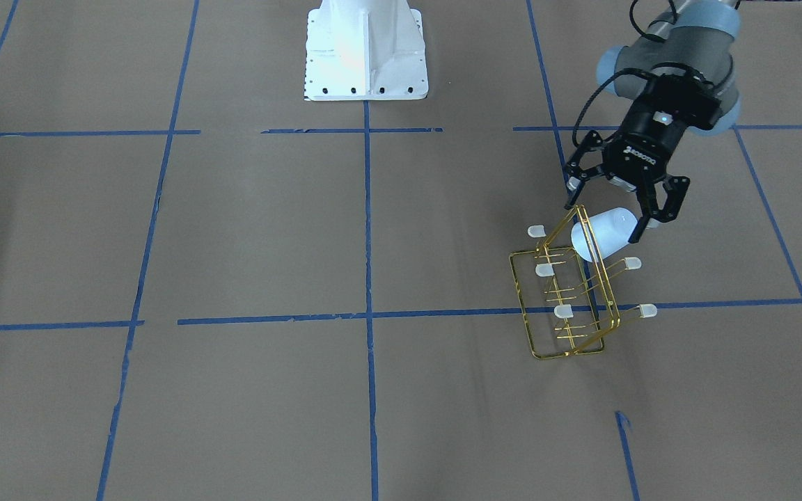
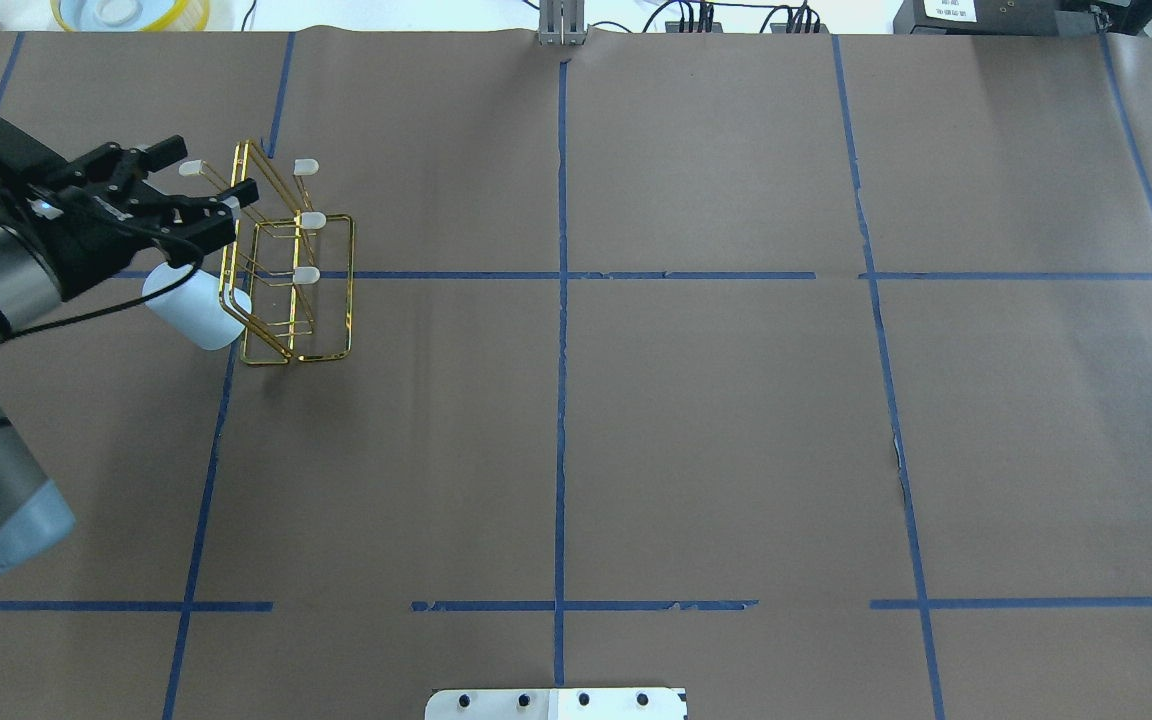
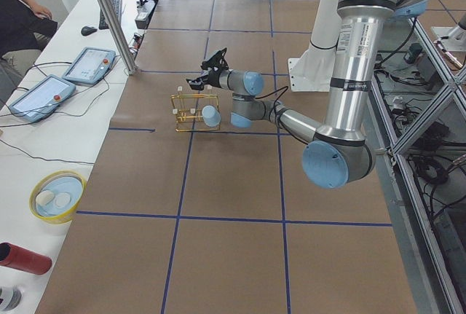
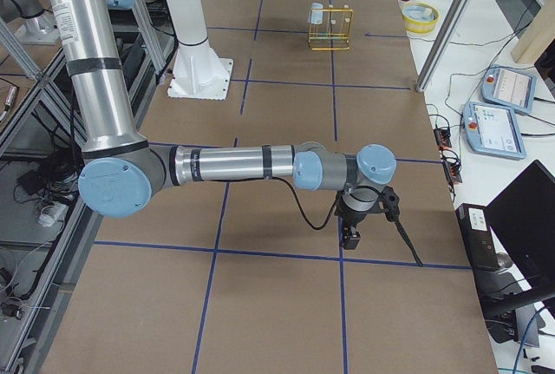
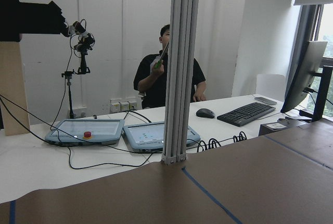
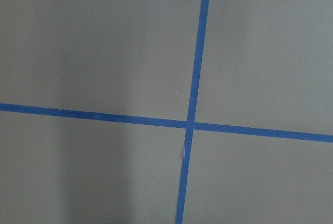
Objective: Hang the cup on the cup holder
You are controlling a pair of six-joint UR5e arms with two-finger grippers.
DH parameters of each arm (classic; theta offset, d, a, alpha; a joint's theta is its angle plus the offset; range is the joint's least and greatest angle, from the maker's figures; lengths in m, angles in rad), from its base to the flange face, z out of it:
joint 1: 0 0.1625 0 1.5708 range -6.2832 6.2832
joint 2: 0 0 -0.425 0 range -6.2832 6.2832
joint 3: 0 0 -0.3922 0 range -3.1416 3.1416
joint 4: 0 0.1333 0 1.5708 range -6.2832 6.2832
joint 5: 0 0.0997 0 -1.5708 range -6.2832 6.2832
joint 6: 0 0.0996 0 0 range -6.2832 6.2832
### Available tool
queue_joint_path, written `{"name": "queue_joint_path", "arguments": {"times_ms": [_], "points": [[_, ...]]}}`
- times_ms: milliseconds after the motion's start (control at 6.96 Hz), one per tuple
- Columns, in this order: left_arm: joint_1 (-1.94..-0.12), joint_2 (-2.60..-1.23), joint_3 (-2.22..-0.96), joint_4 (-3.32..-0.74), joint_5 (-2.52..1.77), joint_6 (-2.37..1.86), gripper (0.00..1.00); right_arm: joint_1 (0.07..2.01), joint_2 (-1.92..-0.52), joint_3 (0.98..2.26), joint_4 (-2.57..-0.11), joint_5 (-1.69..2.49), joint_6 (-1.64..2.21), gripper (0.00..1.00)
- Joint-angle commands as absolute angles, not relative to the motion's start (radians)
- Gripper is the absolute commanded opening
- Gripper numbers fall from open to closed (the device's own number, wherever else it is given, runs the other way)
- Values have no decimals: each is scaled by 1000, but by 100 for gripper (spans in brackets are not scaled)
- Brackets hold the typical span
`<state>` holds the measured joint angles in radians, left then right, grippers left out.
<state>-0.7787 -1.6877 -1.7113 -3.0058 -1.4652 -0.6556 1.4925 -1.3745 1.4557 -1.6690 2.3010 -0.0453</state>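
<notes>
Plainly, the left jaws stood spread wide and empty, raised just above the cup (image 1: 608, 233) and gripping nothing. That cup sat tilted on an end prong of the cup holder (image 1: 571, 299), its mouth toward the wire frame. The holder stood on the counter (image 1: 269, 229). The right jaws hung low, well apart; they were fully open.

Beyond the left claw (image 2: 218, 170), your white desk (image 5: 31, 167) meets a white wall (image 5: 114, 37), a bright window (image 5: 326, 31) to its right; beneath the claw, brown paper (image 1: 269, 229) with blue tape (image 1: 367, 229).
</notes>
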Motion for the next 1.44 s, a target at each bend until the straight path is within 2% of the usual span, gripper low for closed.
{"name": "queue_joint_path", "arguments": {"times_ms": [0,287,431,719,1293], "points": [[-1040,-1669,-1631,-3004,-1854,-666,100,1493,-1374,1456,-1669,2301,-46,100],[-1296,-1675,-1489,-2991,-2198,-667,100,1493,-1374,1456,-1669,2301,-44,100],[-1398,-1680,-1459,-2915,-2336,-669,100,1493,-1374,1456,-1669,2301,-46,100],[-1582,-1677,-1462,-2551,-2439,-617,100,1493,-1374,1456,-1669,2301,-46,100],[-1588,-1674,-1463,-1876,-2415,-27,100,1493,-1374,1456,-1669,2301,-44,100]]}}
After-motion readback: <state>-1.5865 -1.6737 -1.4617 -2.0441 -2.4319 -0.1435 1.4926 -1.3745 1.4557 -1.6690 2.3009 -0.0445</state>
